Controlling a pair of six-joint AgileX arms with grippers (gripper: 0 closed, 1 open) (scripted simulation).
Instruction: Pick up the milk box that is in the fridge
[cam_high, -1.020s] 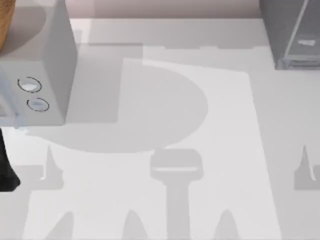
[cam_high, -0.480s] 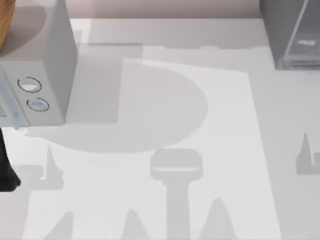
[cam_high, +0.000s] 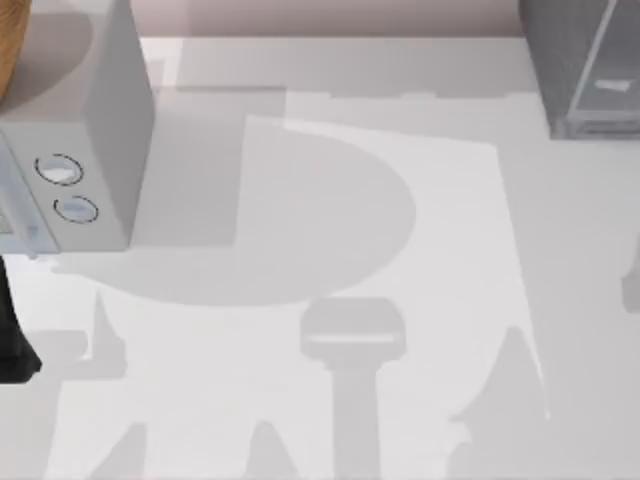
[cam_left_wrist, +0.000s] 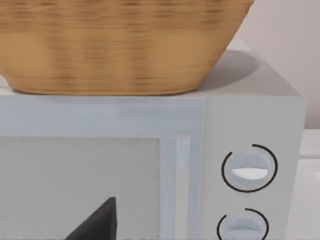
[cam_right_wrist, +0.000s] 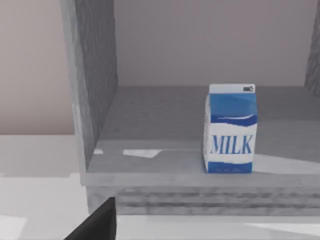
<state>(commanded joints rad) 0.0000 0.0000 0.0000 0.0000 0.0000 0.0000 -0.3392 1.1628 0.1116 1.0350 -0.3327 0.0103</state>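
The milk box (cam_right_wrist: 230, 130), white and blue with "MILK" printed on it, stands upright on the pale shelf of the open fridge (cam_right_wrist: 92, 90), near the shelf's front edge. In the top view the fridge (cam_high: 570, 70) sits at the table's far right corner. A black part of my right gripper (cam_right_wrist: 100, 222) shows low in the right wrist view, short of the fridge and apart from the carton. A black part of my left gripper (cam_left_wrist: 97, 222) faces the light grey box with knobs. My left arm (cam_high: 12, 330) is at the table's left edge.
A light grey box with two round knobs (cam_high: 75, 150) stands at the far left, with a woven basket (cam_left_wrist: 120, 45) on top of it. The white table (cam_high: 320, 250) between it and the fridge carries only shadows. A pale wall runs behind.
The right arm's shadow on the table has shifted rightward and up and grown larger. The left arm has stayed put.
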